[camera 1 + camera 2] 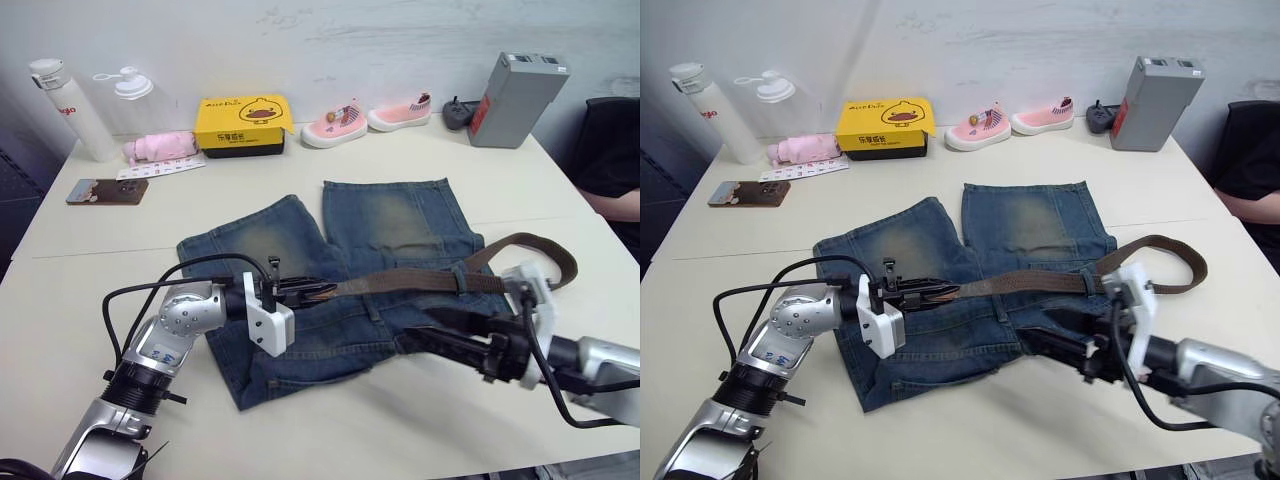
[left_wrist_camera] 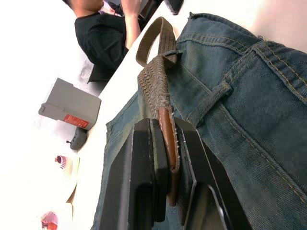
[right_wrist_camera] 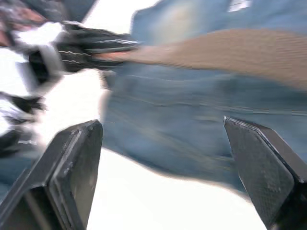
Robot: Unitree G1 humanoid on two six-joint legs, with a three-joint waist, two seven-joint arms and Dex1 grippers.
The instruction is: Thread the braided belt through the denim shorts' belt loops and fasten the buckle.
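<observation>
Threading step: my left gripper grasps belt tip over shorts; right gripper released; next, pull belt through loops.

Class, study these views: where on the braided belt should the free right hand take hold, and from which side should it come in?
Probably the flat woven stretch of the braided belt on the denim shorts, beside the open right hand, coming from the near waistband edge. The left hand already pinches the leather tip, and the far end loops back on the table.
</observation>
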